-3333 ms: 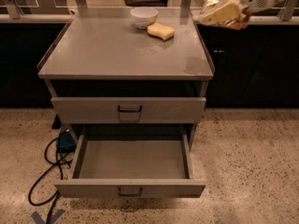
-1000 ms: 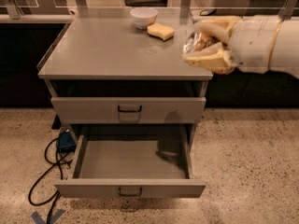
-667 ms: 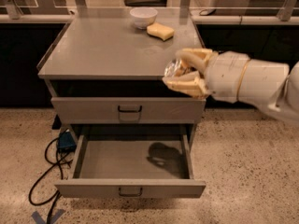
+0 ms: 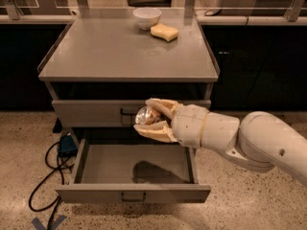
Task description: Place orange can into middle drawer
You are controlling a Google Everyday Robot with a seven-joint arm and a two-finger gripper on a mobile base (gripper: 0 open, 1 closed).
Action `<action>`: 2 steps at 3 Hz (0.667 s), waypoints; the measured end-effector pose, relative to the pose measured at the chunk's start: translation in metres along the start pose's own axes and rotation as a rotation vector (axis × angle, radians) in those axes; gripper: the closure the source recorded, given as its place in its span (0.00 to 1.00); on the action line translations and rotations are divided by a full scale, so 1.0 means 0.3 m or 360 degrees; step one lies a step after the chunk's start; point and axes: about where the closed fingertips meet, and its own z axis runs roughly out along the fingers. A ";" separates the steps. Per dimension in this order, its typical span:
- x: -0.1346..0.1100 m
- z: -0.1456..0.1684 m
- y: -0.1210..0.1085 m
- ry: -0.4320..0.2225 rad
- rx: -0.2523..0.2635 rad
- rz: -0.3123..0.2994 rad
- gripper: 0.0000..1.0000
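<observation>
My gripper (image 4: 149, 119) reaches in from the right on a white arm and is shut on the orange can (image 4: 145, 115), whose silvery round end faces left. It holds the can above the open middle drawer (image 4: 134, 169), in front of the closed upper drawer (image 4: 96, 113). The can's shadow falls on the drawer floor. The middle drawer is pulled out, and nothing lies in the part of its floor that shows.
A white bowl (image 4: 147, 17) and a yellow sponge (image 4: 164, 31) sit at the back of the cabinet top (image 4: 124, 51). A blue plug box (image 4: 67, 145) and black cables (image 4: 43, 186) lie on the speckled floor to the left.
The gripper with the can has come down and to the left, from beside the cabinet top at the right to in front of the upper drawer, above the open drawer.
</observation>
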 end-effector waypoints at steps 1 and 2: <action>0.000 0.001 0.001 0.0000 -0.0001 0.0000 1.00; 0.078 0.063 0.046 -0.0048 -0.0049 0.0095 1.00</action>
